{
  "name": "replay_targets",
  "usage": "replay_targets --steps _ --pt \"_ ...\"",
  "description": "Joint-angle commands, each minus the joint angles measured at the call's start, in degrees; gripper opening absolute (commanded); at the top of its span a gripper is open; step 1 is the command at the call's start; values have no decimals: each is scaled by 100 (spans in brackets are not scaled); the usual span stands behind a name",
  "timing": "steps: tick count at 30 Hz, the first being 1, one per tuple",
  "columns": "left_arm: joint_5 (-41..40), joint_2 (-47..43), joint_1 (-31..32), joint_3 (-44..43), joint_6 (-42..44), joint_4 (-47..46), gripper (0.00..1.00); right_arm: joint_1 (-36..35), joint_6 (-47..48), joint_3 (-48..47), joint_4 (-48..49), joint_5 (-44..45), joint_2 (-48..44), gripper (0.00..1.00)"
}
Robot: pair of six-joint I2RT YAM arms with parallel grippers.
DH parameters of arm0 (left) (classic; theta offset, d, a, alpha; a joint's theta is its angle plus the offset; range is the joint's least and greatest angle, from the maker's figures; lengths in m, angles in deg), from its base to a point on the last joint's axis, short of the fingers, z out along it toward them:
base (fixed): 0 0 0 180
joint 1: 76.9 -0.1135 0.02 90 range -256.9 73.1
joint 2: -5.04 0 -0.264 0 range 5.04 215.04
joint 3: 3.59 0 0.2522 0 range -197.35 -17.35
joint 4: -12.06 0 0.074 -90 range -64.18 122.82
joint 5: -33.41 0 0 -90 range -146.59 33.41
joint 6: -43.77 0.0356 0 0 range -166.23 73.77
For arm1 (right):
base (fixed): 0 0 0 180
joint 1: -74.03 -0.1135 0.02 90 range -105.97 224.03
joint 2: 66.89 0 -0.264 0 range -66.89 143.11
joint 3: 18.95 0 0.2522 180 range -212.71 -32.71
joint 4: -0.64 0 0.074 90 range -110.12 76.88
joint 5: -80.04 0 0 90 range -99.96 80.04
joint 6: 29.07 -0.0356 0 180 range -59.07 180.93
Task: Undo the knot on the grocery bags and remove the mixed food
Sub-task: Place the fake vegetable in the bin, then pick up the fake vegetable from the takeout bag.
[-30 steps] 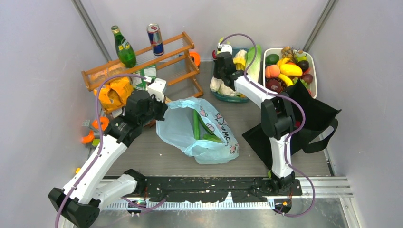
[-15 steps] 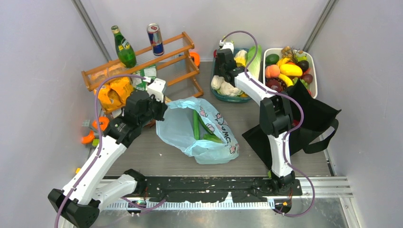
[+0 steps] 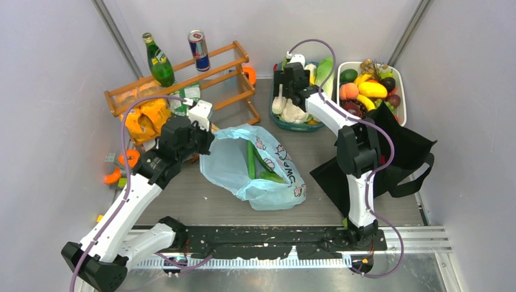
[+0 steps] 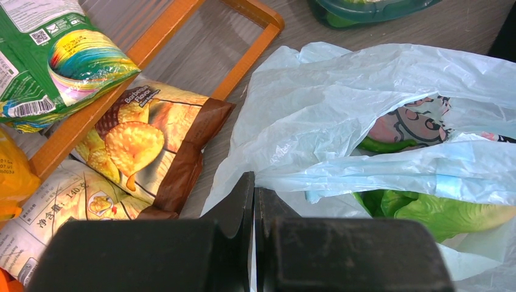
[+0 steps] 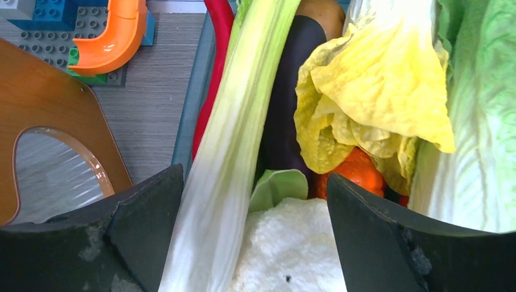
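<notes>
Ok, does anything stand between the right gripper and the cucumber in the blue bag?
Nothing visible does. The right gripper hangs open over the vegetable basket, and only bare table lies between it and the light-blue bag. The bag's mouth gapes upward, leaving the cucumber exposed.

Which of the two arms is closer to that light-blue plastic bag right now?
Left. The left gripper is shut on the edge of the light-blue bag, right against it. The right gripper is open over the vegetable tub at the back, well away.
</notes>
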Motion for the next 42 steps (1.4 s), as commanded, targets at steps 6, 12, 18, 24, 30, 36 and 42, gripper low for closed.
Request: replay_targets --steps 6,12,18,24,30,36,42 --pt "202 -250 7 104 -28 -367 0 5 231 894 876 -568 -1450 94" --pt "642 -530 7 242 -81 -651 0 -20 159 2269 1645 -1268 -2804 94" --pt "707 -793 7 379 -181 -877 0 -153 -113 3936 1984 -2563 -4545 92" --pt "576 -754 6 344 -225 -840 0 -748 -101 5336 1697 -3270 -6338 81" --pt "604 -695 3 321 -230 -830 0 -2184 73 5879 1183 -3173 -7443 73" --pt "696 -714 7 359 -199 -863 0 -3303 440 5500 992 -2814 -6925 64" --pt "700 -773 7 376 -134 -873 0 -3847 138 4782 825 -1936 -5405 61"
